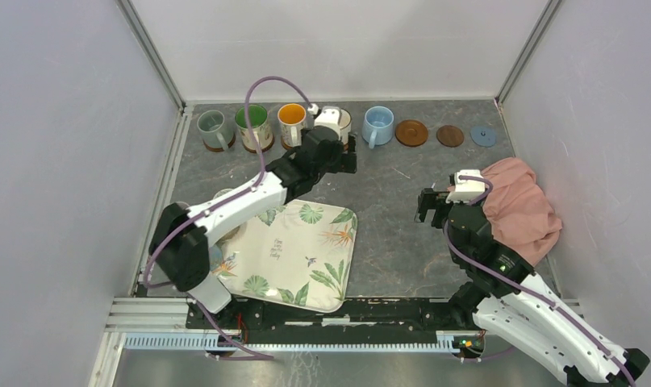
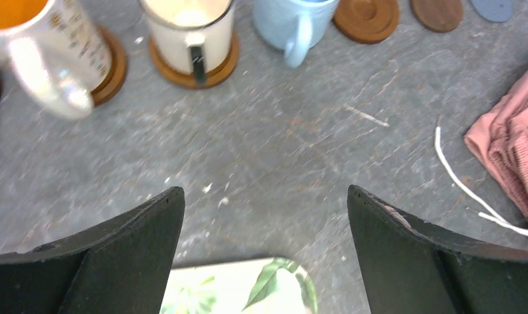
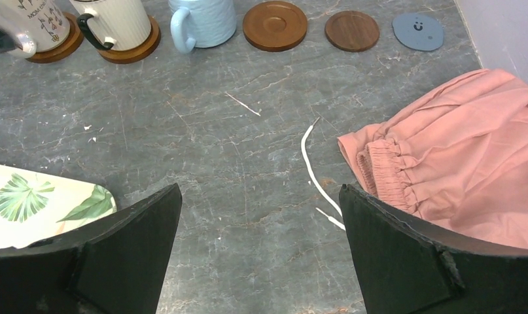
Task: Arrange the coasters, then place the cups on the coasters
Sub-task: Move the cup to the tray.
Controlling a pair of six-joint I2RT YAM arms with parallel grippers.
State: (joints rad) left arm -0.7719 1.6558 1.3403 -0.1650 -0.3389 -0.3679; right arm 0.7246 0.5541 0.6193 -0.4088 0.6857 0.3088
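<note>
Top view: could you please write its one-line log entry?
left gripper open | right gripper open | five cups in row | three coasters bare

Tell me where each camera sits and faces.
Top external: above and behind, looking down at the table; left arm and right arm show.
Left wrist: on left arm, facing the cream cup; open left gripper shows.
Right wrist: on right arm, facing the pink cloth; open right gripper shows.
All share the light blue cup.

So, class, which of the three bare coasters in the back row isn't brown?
The grey-blue coaster at the row's right end; the rimmed coaster and the dark coaster beside it are brown wood.
</note>
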